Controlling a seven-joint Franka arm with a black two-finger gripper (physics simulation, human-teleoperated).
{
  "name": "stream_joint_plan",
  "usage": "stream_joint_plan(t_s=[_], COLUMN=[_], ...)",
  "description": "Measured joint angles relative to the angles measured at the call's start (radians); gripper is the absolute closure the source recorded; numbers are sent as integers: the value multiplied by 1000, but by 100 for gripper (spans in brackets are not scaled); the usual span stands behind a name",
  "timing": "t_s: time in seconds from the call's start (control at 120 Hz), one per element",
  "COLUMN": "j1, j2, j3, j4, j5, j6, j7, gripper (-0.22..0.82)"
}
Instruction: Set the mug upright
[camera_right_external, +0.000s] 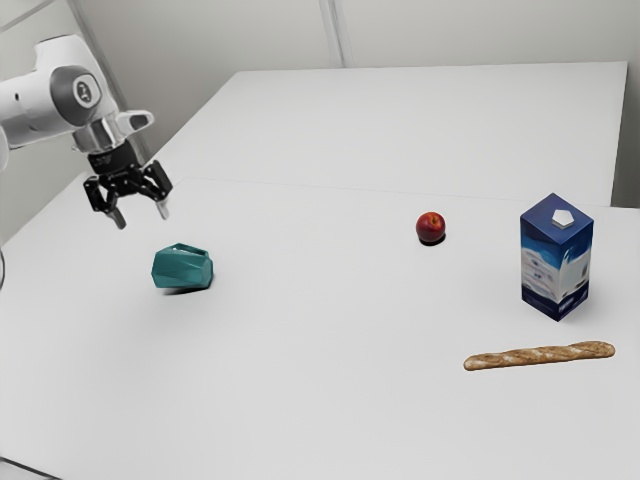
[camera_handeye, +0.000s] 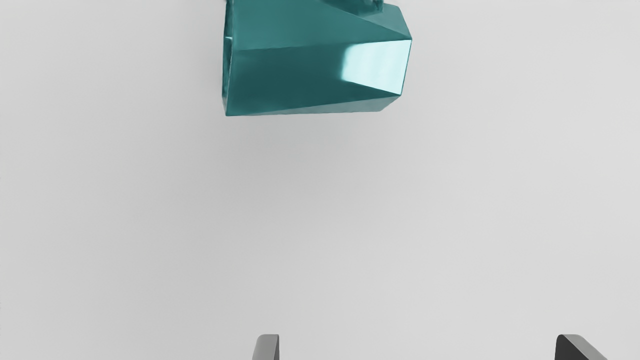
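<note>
We find the glossy, faceted teal mug (camera_right_external: 182, 269) on its side, below and seemingly ahead of our wide-open black two-finger gripper (camera_right_external: 142, 217).

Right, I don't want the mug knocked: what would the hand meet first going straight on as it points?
Probably the table: the wrist view shows bare surface between the open hand and the mug. Depth is unclear, though, so a brush against the mug can't be ruled out.
</note>
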Motion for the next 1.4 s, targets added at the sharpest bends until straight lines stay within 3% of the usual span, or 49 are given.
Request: stream_joint_plan(t_s=[0.308,0.575,0.967,1.4], j1=[117,185,256,324], j2=[133,218,274,311], j3=[7,7,7,7], j4=[-12,-12,-11,-33], j5=[-223,-407,-574,-784], j6=[139,187,172,74], j7=[219,395,609,784], gripper=[0,0,0,0])
